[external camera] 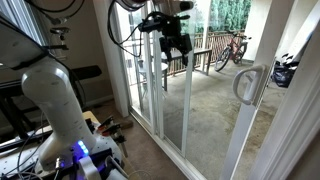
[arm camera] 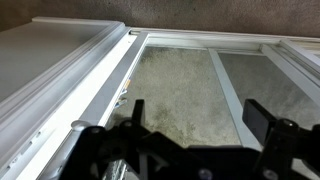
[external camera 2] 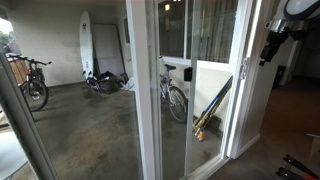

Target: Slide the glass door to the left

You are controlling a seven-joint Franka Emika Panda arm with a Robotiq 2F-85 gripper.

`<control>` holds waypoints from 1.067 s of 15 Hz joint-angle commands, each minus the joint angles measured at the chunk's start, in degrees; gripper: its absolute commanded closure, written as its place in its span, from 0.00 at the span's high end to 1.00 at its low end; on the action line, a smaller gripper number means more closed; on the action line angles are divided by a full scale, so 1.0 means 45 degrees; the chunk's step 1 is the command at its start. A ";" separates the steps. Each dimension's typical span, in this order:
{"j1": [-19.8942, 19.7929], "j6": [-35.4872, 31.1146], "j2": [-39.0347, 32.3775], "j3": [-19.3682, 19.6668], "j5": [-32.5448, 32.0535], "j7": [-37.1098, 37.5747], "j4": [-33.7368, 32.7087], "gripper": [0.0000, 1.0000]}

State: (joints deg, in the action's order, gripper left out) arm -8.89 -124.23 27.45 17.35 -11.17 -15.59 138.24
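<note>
The glass door point(external camera: 205, 105) is a tall clear panel in a white frame, with a white curved loop handle point(external camera: 245, 85) on its right upright. It also shows in an exterior view point(external camera 2: 215, 95), with the handle point(external camera 2: 243, 68) on its upright. My gripper point(external camera: 176, 42) hangs high by the glass, up and left of the handle and apart from it. It also shows in an exterior view point(external camera 2: 272, 45), at the top right. In the wrist view my gripper point(arm camera: 200, 118) is open and empty, looking down at the white door frames and floor track point(arm camera: 225, 85).
The robot's white base point(external camera: 55, 100) stands at the left with cables and clutter by it. A second white-framed glass panel point(external camera 2: 145, 100) without a handle stands beside the door. Bicycles point(external camera 2: 172, 92) and a white board point(external camera 2: 86, 45) are on the patio outside.
</note>
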 commanded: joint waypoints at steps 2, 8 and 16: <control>0.0234 -0.0076 -0.1179 0.2033 0.1736 -0.3964 -0.0790 1.00; 0.0099 0.0201 -0.3526 0.3539 0.3980 -0.8083 -0.2916 1.00; -0.1497 -0.1086 -0.7241 0.3436 0.8135 -1.0908 -0.5685 1.00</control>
State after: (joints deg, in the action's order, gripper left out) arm -11.64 -125.56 0.92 35.16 19.62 -59.84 116.40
